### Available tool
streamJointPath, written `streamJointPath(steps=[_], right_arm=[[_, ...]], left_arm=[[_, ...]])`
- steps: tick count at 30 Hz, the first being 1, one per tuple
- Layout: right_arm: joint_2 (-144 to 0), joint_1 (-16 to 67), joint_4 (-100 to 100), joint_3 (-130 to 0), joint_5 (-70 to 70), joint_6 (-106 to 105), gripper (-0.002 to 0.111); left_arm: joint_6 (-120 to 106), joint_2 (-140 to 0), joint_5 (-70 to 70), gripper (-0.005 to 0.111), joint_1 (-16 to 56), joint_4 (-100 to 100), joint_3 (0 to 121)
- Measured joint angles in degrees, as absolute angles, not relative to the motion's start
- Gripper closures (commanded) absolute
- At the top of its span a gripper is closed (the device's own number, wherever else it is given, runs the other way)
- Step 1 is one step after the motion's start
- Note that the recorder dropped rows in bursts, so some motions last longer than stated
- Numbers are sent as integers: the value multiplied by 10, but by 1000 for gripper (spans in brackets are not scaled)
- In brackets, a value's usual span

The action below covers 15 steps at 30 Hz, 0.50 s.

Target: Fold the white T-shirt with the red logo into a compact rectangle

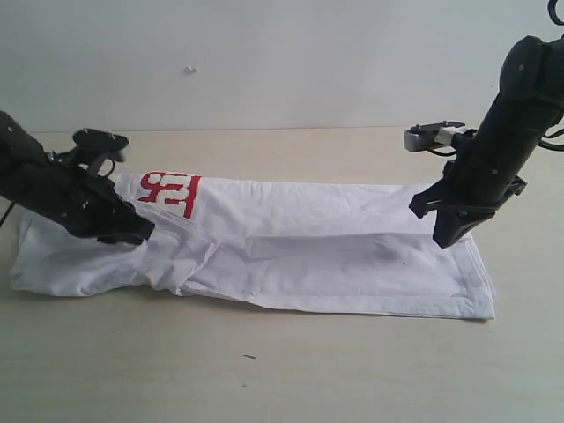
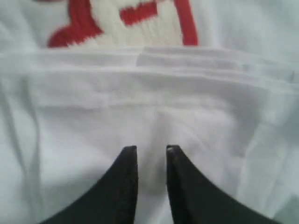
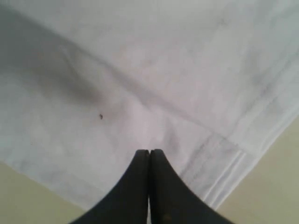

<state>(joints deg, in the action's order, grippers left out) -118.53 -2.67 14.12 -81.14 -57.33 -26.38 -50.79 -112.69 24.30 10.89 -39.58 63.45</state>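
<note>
The white T-shirt with the red logo [image 1: 308, 247] lies on the desk [image 1: 291, 370] as a long band folded lengthwise, stretching from under my left fingers [image 2: 124, 177] across to my right fingers [image 3: 140, 182]. My left fingers stand parted by a narrow slit, tips low over a doubled layer, with the red lettering [image 2: 140, 14] just beyond them; I cannot tell whether any cloth is caught in the slit. My right fingers are clenched tip to tip with nothing visible between them, poised over plain cloth, the stitched hem [image 3: 229, 168] just beside them and bare desk past it.

I judge this shirt to be light, soft and limp: it will sag from any hold, and the stacked layers could slide apart. So I would pinch through every layer at the hem edge beside my right fingers, and at the folded edge ahead of my left, then lift both ends evenly
</note>
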Motion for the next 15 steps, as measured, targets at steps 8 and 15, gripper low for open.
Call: streamJointPath(steps=[8, 15], right_arm=[[-1147, -27, 206, -820, -571, -291, 108], [-1162, -27, 210, -814, -555, -295, 108]], left_arm=[[-508, -1042, 229, 107, 70, -394, 634], [-509, -1042, 245, 107, 46, -372, 621]])
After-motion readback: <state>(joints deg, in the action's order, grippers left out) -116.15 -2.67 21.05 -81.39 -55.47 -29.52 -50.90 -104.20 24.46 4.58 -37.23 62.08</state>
